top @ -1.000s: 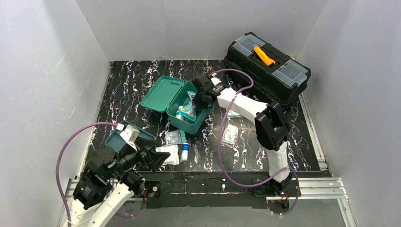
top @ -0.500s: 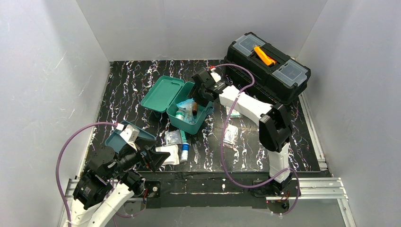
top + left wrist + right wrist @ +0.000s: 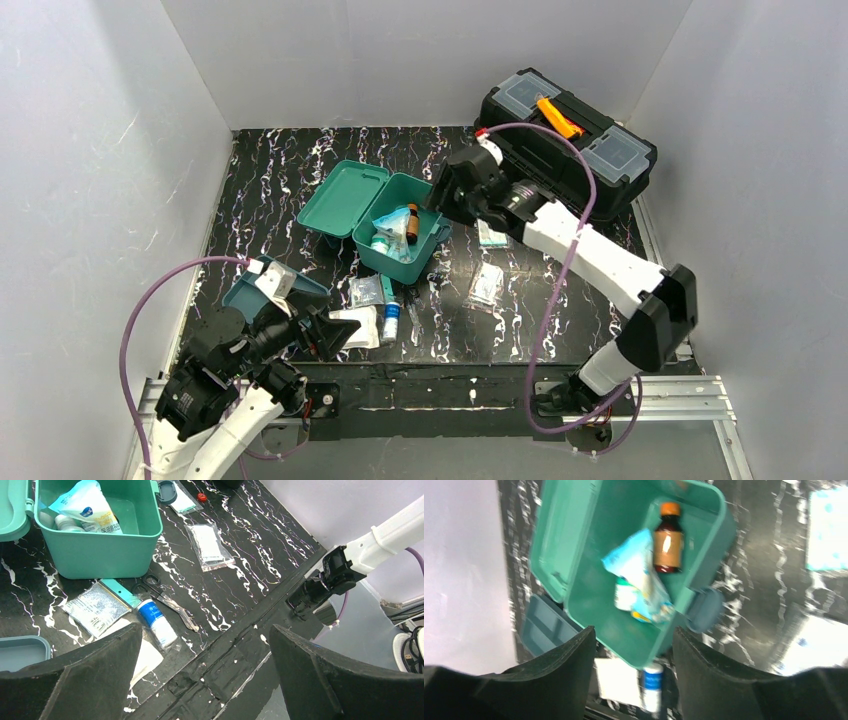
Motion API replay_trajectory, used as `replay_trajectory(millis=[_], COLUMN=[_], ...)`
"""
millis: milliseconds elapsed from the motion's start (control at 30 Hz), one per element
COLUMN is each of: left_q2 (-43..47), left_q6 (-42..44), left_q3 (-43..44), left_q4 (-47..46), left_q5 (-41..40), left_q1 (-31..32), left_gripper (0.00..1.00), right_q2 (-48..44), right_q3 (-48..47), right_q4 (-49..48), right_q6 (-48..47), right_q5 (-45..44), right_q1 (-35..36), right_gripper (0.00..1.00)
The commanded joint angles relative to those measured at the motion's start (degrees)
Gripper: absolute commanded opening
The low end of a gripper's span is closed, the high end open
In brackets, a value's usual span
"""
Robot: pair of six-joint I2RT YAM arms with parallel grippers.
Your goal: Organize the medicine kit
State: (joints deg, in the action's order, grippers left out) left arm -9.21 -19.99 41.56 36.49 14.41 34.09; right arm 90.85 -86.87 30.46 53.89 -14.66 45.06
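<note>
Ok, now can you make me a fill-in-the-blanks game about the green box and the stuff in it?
1. The brown bottle lies ____ the green box.
2. The bottle's cap is coloured ____.
3. The box's lid is ____, not shut.
4. The right fingers above the box hold ____.

Missing words: inside, orange, open, nothing.

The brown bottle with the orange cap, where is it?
In the top view the brown bottle lies inside the open teal box near the middle of the table, just right of a blue-and-white packet.
</note>
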Motion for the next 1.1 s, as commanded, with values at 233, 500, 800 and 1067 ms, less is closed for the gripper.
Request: replay_trajectory(millis=[233,500,800,1067], left_q2=[-1.98,-3.23,-4.55,-5.44], left_q6=[0.21,0.12,-0.01,-0.05], left_q3=[-0.25,-0.26,-0.38,-0.25], left_q4=[0.14,0.16,0.17,0.12], left_q5=[-0.57,-0.79,-0.87,-0.88], left_q1=[0.1,0.1,0.11,0.1], left_gripper=[0.98,0.98,0.98,0.98], right_q2=[-18.7,-23.58,-20.38,-15.06], right_q3=[20.01,33.59,43.05,44.99], right_q4=[6.42,6.73,-2.31,-7.93], right_q6=[-11.47,-10.3,-9.3,-6.22], right_q5=[-4.8,-3.72,0.74,4.54], right_q1=[-0.3,-3.76,-9.54,-12.68], right_gripper=[0.74,0.78,0.81,0.86])
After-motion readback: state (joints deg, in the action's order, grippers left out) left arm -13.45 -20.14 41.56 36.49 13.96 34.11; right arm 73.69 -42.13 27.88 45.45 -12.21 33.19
